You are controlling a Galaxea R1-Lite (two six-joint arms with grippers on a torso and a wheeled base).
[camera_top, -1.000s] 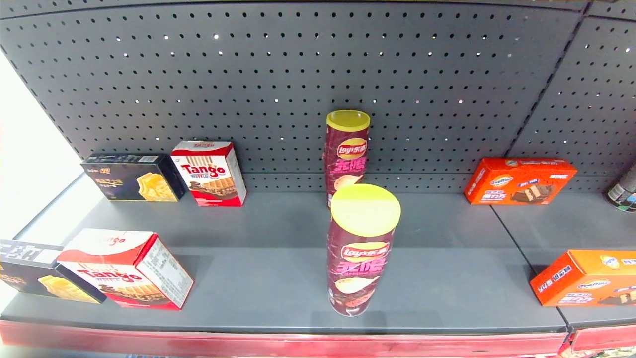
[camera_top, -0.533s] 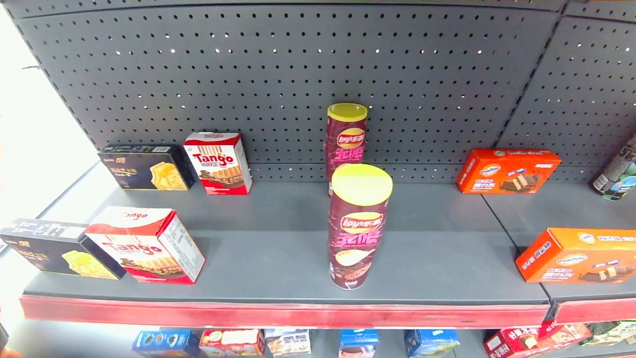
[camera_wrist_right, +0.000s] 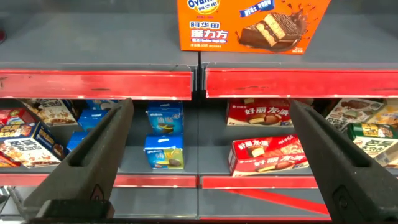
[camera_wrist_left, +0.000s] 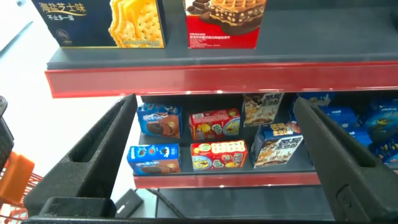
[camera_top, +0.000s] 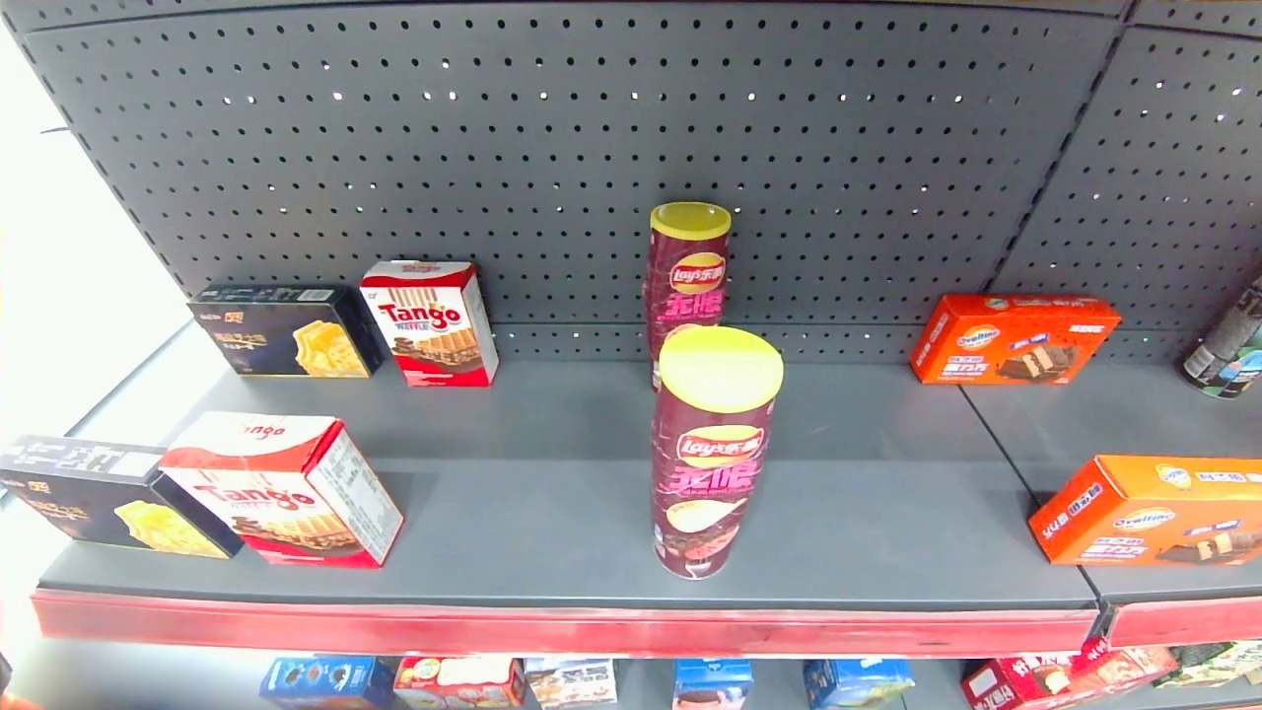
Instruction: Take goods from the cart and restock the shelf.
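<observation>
The shelf point(camera_top: 552, 513) carries two maroon chip cans with yellow lids, both upright. The front chip can point(camera_top: 717, 454) stands near the shelf's front edge at the middle, and the back chip can point(camera_top: 688, 276) stands at 12 o'clock from it, against the perforated back panel point(camera_top: 552, 128). At 9 o'clock from the front can, near the edge, sits a red-and-white wafer box point(camera_top: 286, 493), touching a dark cracker box point(camera_top: 104, 493) on its far side. At 10 o'clock, by the back panel, a second wafer box point(camera_top: 431, 320) stands just beside a second dark cracker box point(camera_top: 286, 330). At 3 o'clock lies an orange box point(camera_top: 1149, 508) and at 2 o'clock another orange box point(camera_top: 1016, 337).

The left gripper point(camera_wrist_left: 213, 106) hangs in front of the shelf's red edge strip point(camera_wrist_left: 211, 81), jaws wide apart with nothing in them. The right gripper point(camera_wrist_right: 211, 104) faces the lower shelf point(camera_wrist_right: 155, 162) of blue and red boxes, jaws likewise spread and bare.
</observation>
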